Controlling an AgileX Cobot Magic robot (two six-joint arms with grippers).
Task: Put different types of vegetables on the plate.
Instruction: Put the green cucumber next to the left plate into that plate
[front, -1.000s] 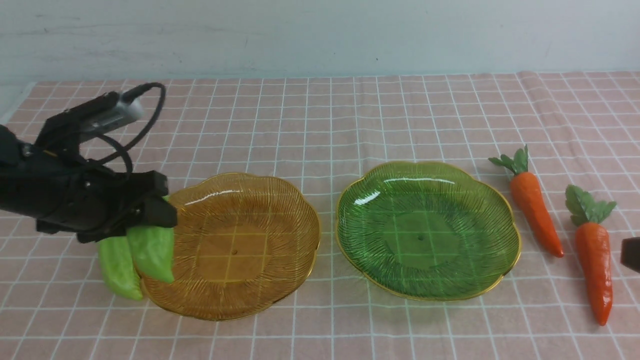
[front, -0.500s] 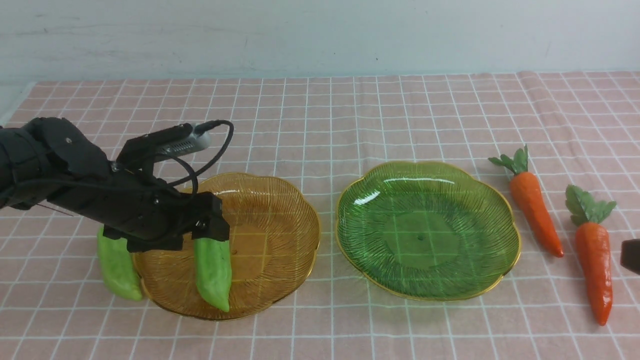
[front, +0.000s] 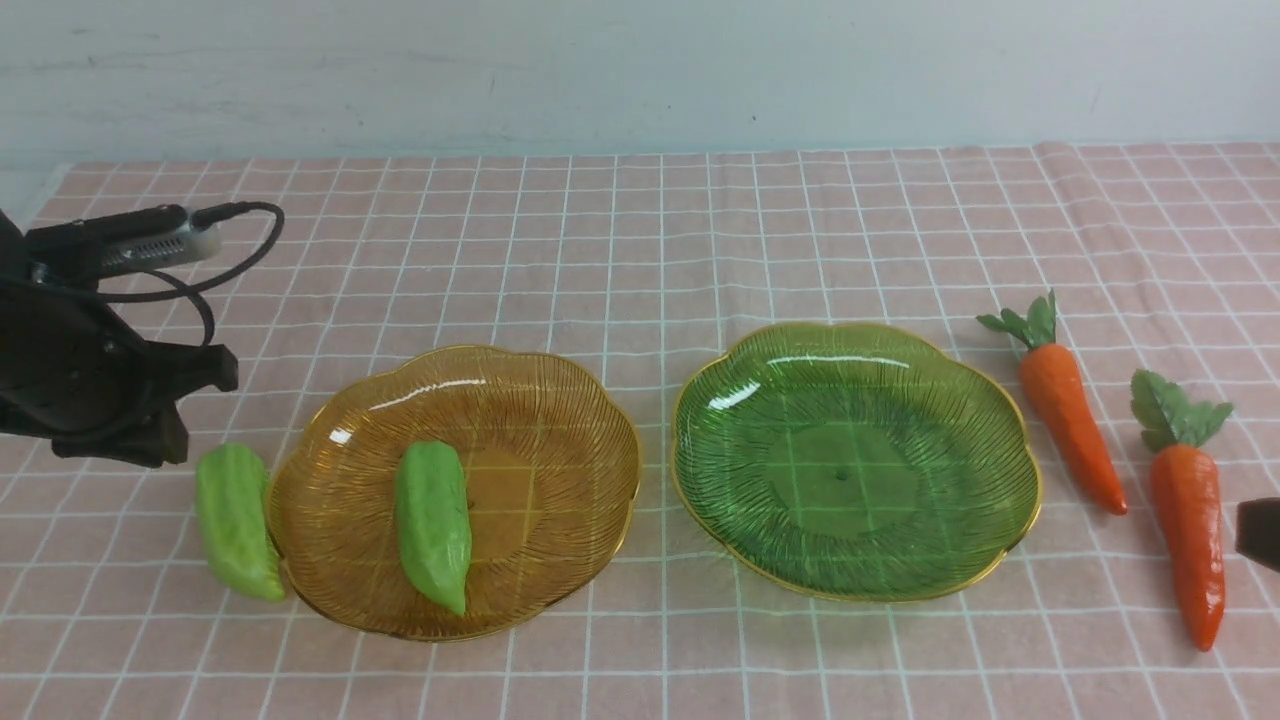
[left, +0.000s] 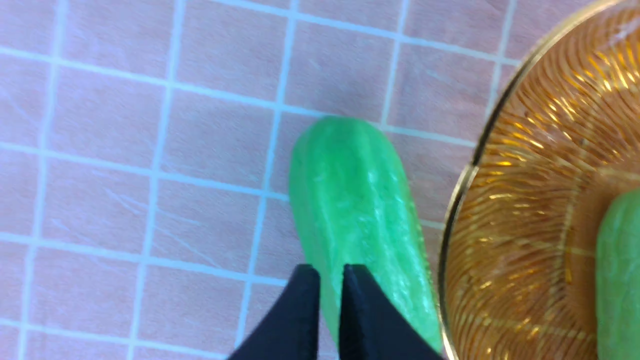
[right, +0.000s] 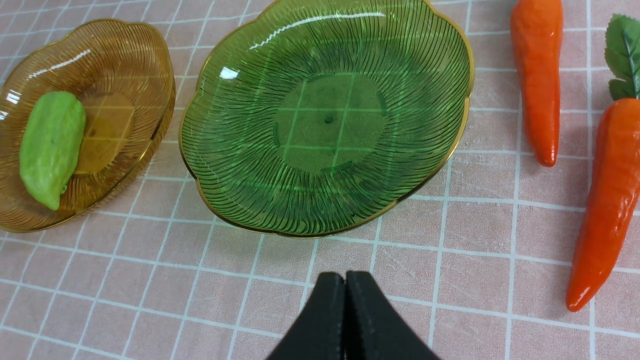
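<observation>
Loose green gourd (front: 237, 520) beside the amber plate (front: 560, 430), left gripper (front: 172, 445) near it.
The gourd lies on the table (front: 680, 240) at the plate's left, the other gourd (front: 433, 525) inside; the left gripper appears to hover above the table, its tips slightly apart with nothing between them. Beyond the green plate (front: 850, 470) lie two carrots (front: 1070, 420) (front: 1190, 530); the right gripper's (right: 345, 280) tips are together.

Two green gourds, stubby, tapered: one (front: 433, 525) lying in amber dish (front: 550, 400); other (front: 238, 522) on desk (front: 700, 660), just beside it. Two orange carrots (front: 1072, 425), leafy green tops, lying on desk, near green plate's (front: 850, 460) right side
</observation>
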